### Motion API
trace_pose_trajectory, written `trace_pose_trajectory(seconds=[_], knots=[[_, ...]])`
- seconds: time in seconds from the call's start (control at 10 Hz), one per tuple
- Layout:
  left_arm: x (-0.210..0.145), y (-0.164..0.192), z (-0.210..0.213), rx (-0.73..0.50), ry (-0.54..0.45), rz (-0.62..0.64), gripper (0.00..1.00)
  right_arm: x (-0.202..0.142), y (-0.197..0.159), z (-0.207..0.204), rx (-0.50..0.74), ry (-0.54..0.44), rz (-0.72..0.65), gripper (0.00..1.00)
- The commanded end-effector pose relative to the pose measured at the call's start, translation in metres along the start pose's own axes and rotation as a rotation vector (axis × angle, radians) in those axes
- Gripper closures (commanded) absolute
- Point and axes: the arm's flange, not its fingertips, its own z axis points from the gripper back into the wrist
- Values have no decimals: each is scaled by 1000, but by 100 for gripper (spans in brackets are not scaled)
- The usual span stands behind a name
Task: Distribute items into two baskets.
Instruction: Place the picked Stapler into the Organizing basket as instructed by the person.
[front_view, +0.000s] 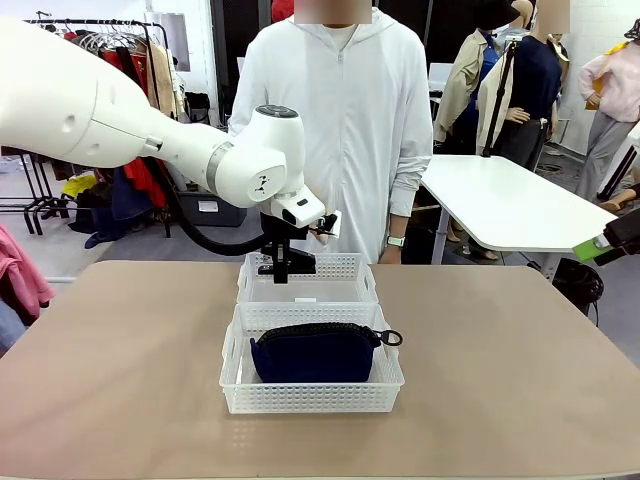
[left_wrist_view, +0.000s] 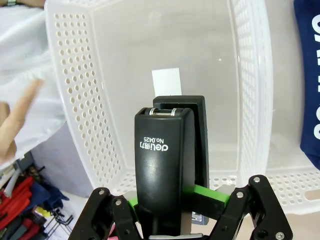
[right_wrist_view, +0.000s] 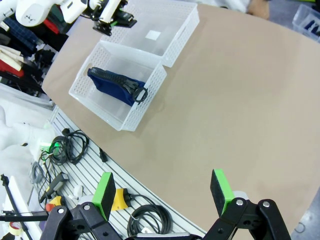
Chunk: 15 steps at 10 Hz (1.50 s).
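Note:
My left gripper (front_view: 283, 268) is shut on a black stapler (left_wrist_view: 161, 175) and holds it above the far white basket (front_view: 352, 267), whose bottom shows a small white label (left_wrist_view: 166, 83). The stapler (front_view: 288, 266) hangs at that basket's left side. In the near basket (front_view: 234, 360) lies a navy blue pouch (front_view: 312, 352) with its ring pull to the right. The right wrist view shows both baskets from afar, the pouch (right_wrist_view: 116, 85) in the nearer one. My right gripper (right_wrist_view: 165, 191) stands open over the table's bare edge, well away from the baskets.
A person in a white jacket (front_view: 340, 120) stands just behind the far basket, a hand (left_wrist_view: 17, 117) close to its outer wall. The tan table (front_view: 500, 370) lies bare on both sides of the baskets. Cables and tools (right_wrist_view: 65, 150) sit below the table edge.

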Motion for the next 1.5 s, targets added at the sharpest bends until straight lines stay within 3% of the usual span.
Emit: trace_pose_trajectory(seconds=[0.0,1.4], knots=[[3,9,-3,-7,-37,-37,100,0,-1,0,-2,-3,-4,0],[10,25,-53,-99,-109,-98,100,0,-1,0,-2,-3,-4,0]])
